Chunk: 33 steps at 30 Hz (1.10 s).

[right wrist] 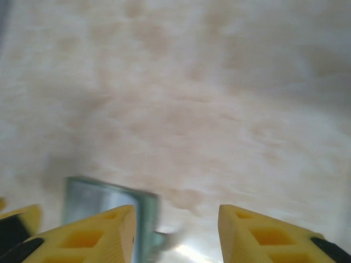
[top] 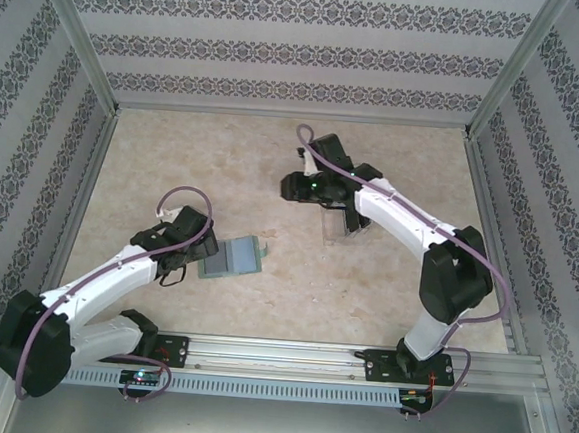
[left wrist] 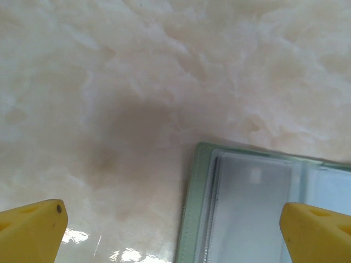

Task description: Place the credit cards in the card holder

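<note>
The card holder (top: pixel 234 256) lies open and flat on the table, left of centre. Its sage-green edge and clear inner sleeves (left wrist: pixel 247 203) show close up in the left wrist view. My left gripper (top: pixel 199 258) hovers at the holder's left edge. It stands wide open (left wrist: pixel 173 211), with one yellow fingertip (left wrist: pixel 38 227) over bare table and the other over the sleeves. My right gripper (top: pixel 298 185) is further back, near the middle of the table. Its jaws (right wrist: pixel 176 216) are apart with nothing between them. The credit cards are too small to make out.
A clear plastic tray (top: pixel 349 223) sits partly under my right forearm, with a dark shape inside it. A blurred, glassy, green-tinted edge (right wrist: pixel 109 200) shows beside my right gripper's left finger. Patterned walls and metal rails enclose the marbled tabletop (top: pixel 214 160).
</note>
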{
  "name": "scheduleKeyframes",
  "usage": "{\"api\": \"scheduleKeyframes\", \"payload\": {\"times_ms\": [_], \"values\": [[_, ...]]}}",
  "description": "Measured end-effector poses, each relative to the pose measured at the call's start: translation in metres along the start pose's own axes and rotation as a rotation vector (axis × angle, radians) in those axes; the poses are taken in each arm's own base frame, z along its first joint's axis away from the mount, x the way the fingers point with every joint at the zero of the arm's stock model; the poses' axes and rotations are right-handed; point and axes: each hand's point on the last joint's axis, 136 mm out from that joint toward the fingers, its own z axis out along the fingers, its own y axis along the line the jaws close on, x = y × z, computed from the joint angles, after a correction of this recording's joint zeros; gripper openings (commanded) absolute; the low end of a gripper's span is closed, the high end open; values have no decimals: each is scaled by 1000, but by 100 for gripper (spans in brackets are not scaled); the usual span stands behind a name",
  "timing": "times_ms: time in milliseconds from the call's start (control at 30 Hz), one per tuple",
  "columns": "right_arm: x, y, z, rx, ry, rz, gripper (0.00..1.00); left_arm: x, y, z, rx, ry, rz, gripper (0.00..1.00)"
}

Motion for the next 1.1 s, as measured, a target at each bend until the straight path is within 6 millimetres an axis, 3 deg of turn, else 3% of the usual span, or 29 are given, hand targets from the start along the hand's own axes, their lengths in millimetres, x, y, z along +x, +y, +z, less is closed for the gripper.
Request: {"api": "scheduleKeyframes", "payload": {"times_ms": [133, 267, 467, 733, 1100], "values": [[5, -47, -7, 175, 28, -40, 37, 10, 2, 8, -11, 20, 21, 100], [-1, -71, -9, 311, 60, -108, 33, 11, 2, 11, -15, 23, 25, 100], [-22, -93, 8, 442, 88, -174, 30, 11, 0, 13, -14, 22, 29, 100], [-27, -125, 36, 531, 157, -170, 28, 8, -2, 14, -5, 14, 30, 100], [-30, -137, 55, 559, 191, -165, 28, 8, -3, 15, 1, 9, 34, 100]]}}
